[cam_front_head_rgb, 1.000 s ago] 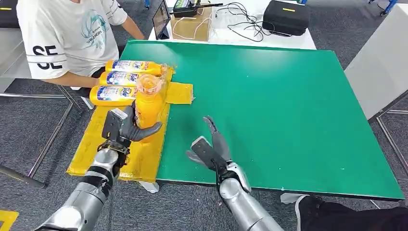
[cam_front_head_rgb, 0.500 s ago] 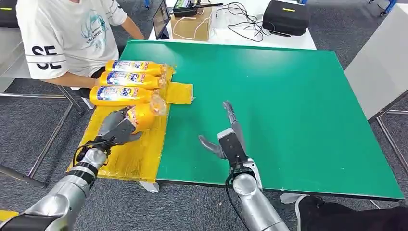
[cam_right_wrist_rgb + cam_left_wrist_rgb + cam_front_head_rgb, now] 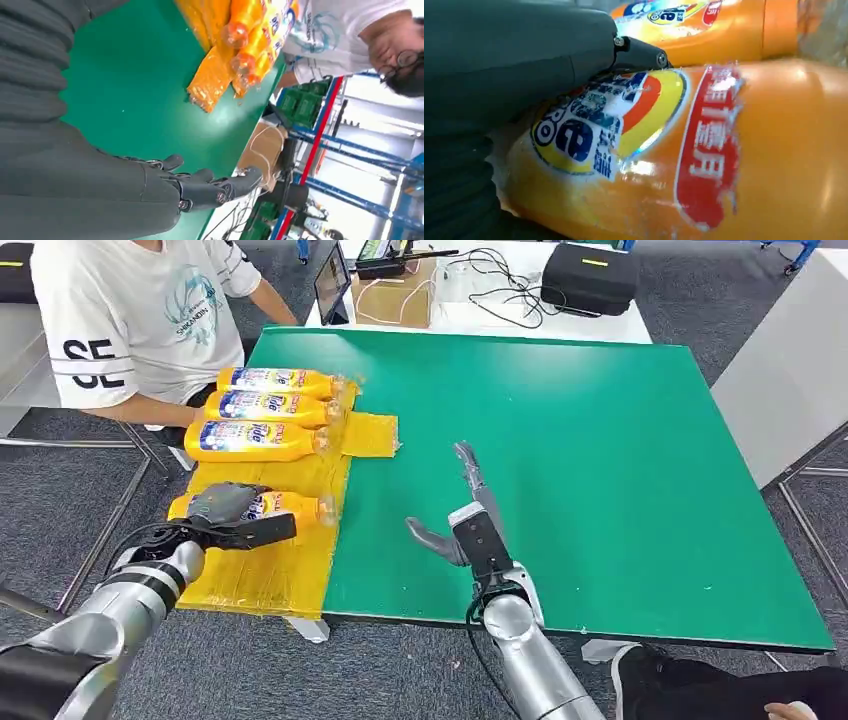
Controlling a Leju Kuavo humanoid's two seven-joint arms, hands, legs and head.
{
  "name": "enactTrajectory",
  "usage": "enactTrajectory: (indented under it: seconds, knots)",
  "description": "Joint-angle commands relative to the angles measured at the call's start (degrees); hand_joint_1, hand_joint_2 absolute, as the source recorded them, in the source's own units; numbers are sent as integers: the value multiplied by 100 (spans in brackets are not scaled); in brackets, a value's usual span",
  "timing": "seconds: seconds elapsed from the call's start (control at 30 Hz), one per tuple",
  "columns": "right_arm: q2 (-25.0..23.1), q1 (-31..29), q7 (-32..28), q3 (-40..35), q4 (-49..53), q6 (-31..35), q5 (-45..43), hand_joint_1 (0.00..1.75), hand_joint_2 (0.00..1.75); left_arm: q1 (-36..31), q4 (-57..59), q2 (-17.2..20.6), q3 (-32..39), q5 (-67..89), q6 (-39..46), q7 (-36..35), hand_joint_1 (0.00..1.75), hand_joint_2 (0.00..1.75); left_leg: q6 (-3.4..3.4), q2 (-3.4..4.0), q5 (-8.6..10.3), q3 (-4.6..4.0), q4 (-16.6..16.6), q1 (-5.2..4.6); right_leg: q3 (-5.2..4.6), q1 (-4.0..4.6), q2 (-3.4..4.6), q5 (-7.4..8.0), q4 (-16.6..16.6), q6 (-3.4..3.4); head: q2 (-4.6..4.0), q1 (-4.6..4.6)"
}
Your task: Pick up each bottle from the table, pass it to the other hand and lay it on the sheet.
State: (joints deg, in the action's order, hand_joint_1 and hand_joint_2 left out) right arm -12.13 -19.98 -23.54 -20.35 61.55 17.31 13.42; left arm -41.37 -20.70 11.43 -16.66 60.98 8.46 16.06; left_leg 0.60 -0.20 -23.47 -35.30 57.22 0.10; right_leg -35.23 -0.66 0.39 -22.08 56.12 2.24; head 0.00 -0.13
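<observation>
Bottle of orange liquid with a blue-and-red label [image 3: 285, 506] lies on its side on the yellow plastic sheet [image 3: 270, 575], on the sheet's near part, with the left hand [image 3: 232, 515] wrapped over it. Three matching orange bottles [image 3: 262, 408] lie side by side at the sheet's far end. The right hand [image 3: 470, 525] hovers over the green table [image 3: 620, 460] just beside the sheet, fingers spread, holding nothing.

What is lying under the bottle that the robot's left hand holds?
The yellow sheet lies under the bottle gripped by the left hand. The sheet covers the table's left end, about up to its left edge; the table under the bottle is covered.
</observation>
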Motion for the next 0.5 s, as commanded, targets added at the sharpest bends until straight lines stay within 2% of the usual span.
enactTrajectory:
  seconds: [0.03,0.5]
  knots:
    - [-25,-392,9,-257,-661,-53,26,0,175,66,701,79,-636,173,-73,-244,175,175,-6,28,-11,36,-8,1,25,3,23,-3,-6,-9,0,0]
    - [-16,-395,9,-255,-663,-60,25,0,175,57,700,86,-634,174,-85,-242,175,175,-4,22,-8,40,-8,-1,31,0,18,-3,-5,-6,0,0]
